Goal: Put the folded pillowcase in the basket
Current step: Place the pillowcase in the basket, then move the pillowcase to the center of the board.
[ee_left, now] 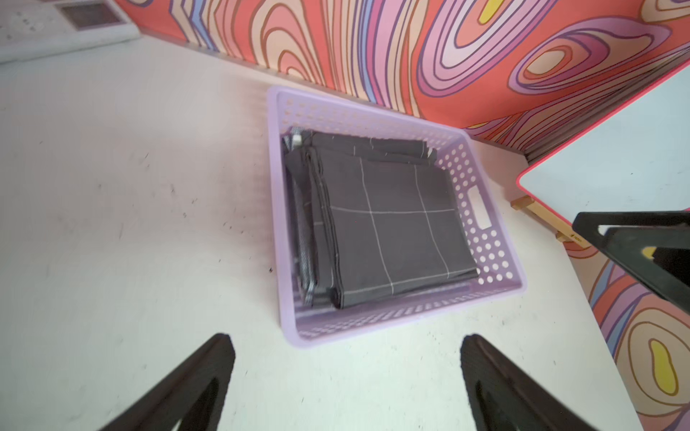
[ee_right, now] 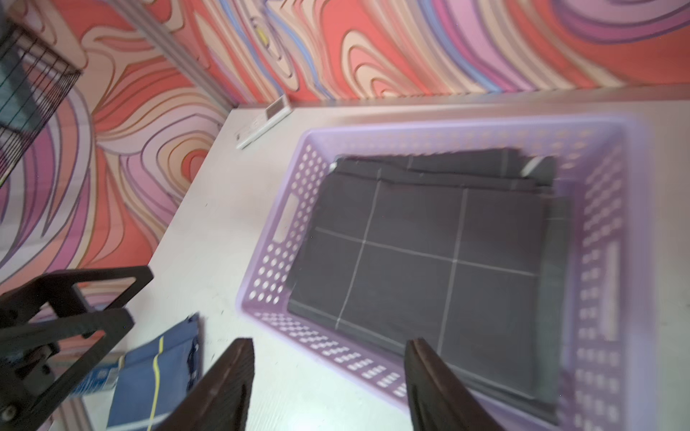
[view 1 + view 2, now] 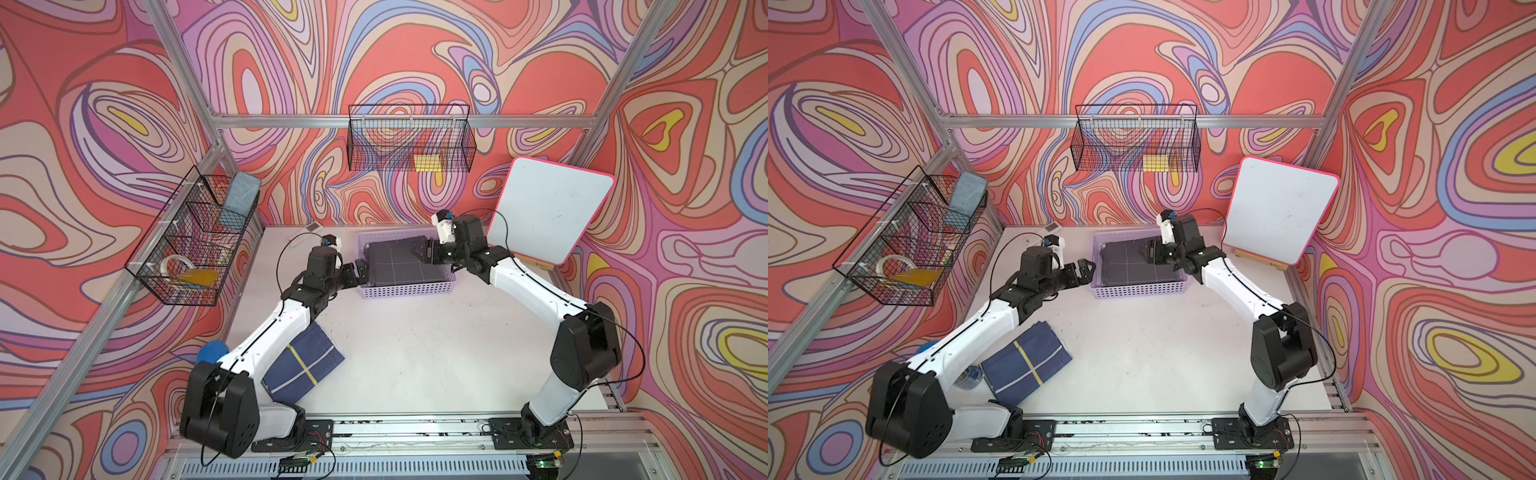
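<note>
At the lower left of both top views, the white left arm hid part of the folded navy cloth with a yellow stripe and most of a round blue object. In the right wrist view the lilac perforated plastic basket was smeared by blur. The small white device by the back wall was too small to read.

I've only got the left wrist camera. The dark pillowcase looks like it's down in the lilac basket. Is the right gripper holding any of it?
Observer: No. The right gripper hovers over the basket with its jaws apart and empty; the pillowcase lies flat inside.
Operator: Is anything else lying around that I can't see?
Observer: Yes, a folded blue cloth with a yellow stripe lies partly under the left arm.
</note>
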Robot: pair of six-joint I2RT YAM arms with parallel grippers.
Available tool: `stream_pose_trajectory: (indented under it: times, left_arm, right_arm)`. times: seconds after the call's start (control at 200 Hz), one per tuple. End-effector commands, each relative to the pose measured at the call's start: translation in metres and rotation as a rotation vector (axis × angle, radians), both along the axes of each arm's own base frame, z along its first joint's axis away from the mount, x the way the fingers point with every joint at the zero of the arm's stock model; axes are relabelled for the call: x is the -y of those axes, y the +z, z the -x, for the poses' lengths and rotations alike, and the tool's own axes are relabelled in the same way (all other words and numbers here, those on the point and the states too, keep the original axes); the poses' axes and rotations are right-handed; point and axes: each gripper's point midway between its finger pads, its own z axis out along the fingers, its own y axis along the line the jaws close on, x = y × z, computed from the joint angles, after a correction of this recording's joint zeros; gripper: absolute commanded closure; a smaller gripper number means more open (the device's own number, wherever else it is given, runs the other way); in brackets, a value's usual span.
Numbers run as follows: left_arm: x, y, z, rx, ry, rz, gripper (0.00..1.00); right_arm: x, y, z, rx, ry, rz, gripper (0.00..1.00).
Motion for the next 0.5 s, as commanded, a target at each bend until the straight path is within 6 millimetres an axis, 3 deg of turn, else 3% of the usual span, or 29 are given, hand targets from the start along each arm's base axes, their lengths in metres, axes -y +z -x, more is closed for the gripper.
stream_pose_trajectory:
  times: [0.0,0.16,0.315,0.336,0.496]
  left_arm:
    - [-0.016,0.000,0.024,-0.023,0.046,-0.017,0.01]
    - [-0.030,-0.005,0.059,-0.015,0.077,0.004,0.01]
    - [-0.049,-0.009,0.088,-0.026,0.122,-0.032,0.01]
    - [-0.051,-0.008,0.091,-0.025,0.126,-0.040,0.01]
    - [-0.076,0.001,0.109,-0.002,0.215,-0.096,0.01]
  right_arm:
    - [-0.036,-0.008,0.038,-0.049,0.106,-0.027,0.35]
    - [-0.090,-0.023,0.080,-0.123,0.222,-0.097,0.36]
    - [-0.129,-0.040,0.113,-0.164,0.285,-0.079,0.36]
    - [-0.135,-0.054,0.116,-0.188,0.290,-0.061,0.36]
    - [-0.171,-0.089,0.146,-0.247,0.341,-0.012,0.36]
